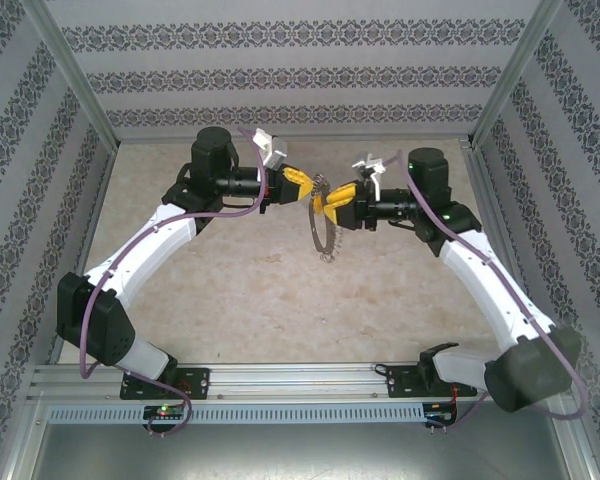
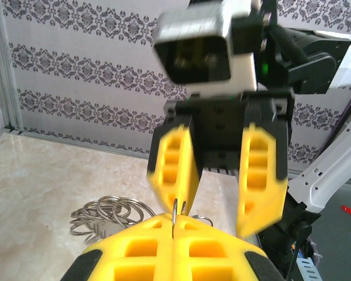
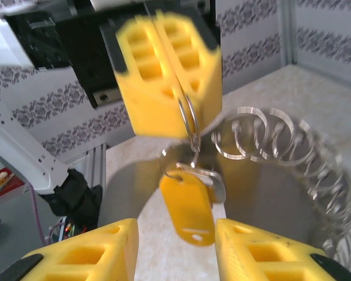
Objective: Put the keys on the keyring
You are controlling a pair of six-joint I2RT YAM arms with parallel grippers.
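Note:
My left gripper (image 2: 174, 227) is shut on the thin wire of the keyring (image 2: 105, 213), whose fringe of small silvery rings hangs down to one side. In the top view the left gripper (image 1: 302, 183) holds the keyring (image 1: 323, 240) dangling above mid-table. The yellow-headed key (image 3: 187, 208) hangs from the wire just under the left gripper (image 3: 176, 126), a silver blade behind its head. My right gripper (image 3: 175, 237) faces it, open, with the key between its fingers and touching neither. In the left wrist view the right gripper (image 2: 216, 196) stands open just beyond the pinched wire.
The two arms meet tip to tip over the beige table (image 1: 230, 290). Patterned walls (image 1: 280, 80) close off the back and both sides. A metal rail (image 1: 300, 380) runs along the near edge by the arm bases.

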